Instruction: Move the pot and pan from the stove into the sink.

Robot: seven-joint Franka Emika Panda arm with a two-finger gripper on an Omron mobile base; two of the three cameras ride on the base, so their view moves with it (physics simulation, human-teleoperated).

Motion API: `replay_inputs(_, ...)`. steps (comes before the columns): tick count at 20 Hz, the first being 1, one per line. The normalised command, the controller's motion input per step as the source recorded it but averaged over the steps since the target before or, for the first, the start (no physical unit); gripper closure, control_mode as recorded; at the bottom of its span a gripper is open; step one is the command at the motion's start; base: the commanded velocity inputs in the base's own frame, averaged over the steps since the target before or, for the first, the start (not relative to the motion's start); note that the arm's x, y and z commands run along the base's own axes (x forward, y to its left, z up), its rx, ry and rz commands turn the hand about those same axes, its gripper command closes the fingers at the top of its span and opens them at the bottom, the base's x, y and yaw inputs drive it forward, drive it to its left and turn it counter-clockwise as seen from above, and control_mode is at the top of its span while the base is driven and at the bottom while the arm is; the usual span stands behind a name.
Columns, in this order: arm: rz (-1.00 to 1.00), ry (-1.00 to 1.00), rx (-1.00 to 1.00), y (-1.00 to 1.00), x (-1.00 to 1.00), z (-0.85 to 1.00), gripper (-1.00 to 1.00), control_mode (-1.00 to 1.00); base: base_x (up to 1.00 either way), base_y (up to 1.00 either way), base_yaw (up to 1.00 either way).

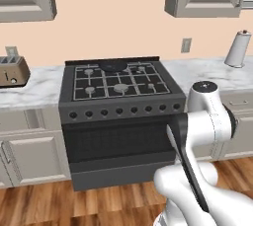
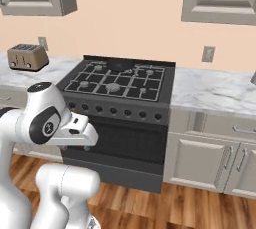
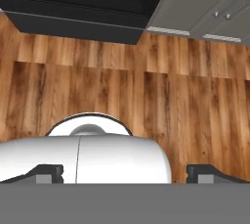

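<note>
1. Black stove (image 1: 121, 96) sits dead centre in the left base view, grates and silver burner caps on top, a row of dark knobs along the front. The pan (image 1: 112, 65) is on the back burner, flat and dark, kinda blends into the grate. White marble surface (image 1: 37, 89) runs off both sides, with a toaster (image 1: 12, 71) at far left and a paper towel roll (image 1: 237, 48) at far right. The arm is folded up at lower right.

2. Right base view, same stove (image 2: 120, 93) from the other side. Pan (image 2: 120, 65) again on the back burner, near the middle. Toaster (image 2: 27, 56) is on the surface (image 2: 215, 90) to the left, grey cabinets (image 2: 200, 160) under it on the right.

3. Hand view looks down at the wood floor (image 3: 146, 91). The stove's (image 3: 78, 3) dark base runs along the top, a cabinet (image 3: 205, 8) beside it. The claw (image 3: 125, 174) has its two dark fingertips (image 3: 49, 173) spread wide apart at the bottom corners, holding nothing.
</note>
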Motion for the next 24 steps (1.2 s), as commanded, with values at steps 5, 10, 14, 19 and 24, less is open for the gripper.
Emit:
replay_inputs(5,0.0,0.0,0.0,0.0,0.0,0.0,-1.0,1.0,-0.05,0.44,0.0)
replay_inputs(10,0.0,0.0,0.0,0.0,0.0,0.0,-1.0,1.0,-0.03,0.11,0.0)
replay_inputs(14,0.0,0.0,0.0,0.0,0.0,0.0,-1.0,1.0,0.21,0.15,-0.05)
replay_inputs(19,0.0,0.0,0.0,0.0,0.0,0.0,-1.0,1.0,0.67,0.46,-0.13)
replay_inputs(24,0.0,0.0,0.0,0.0,0.0,0.0,-1.0,1.0,0.71,0.47,-0.13)
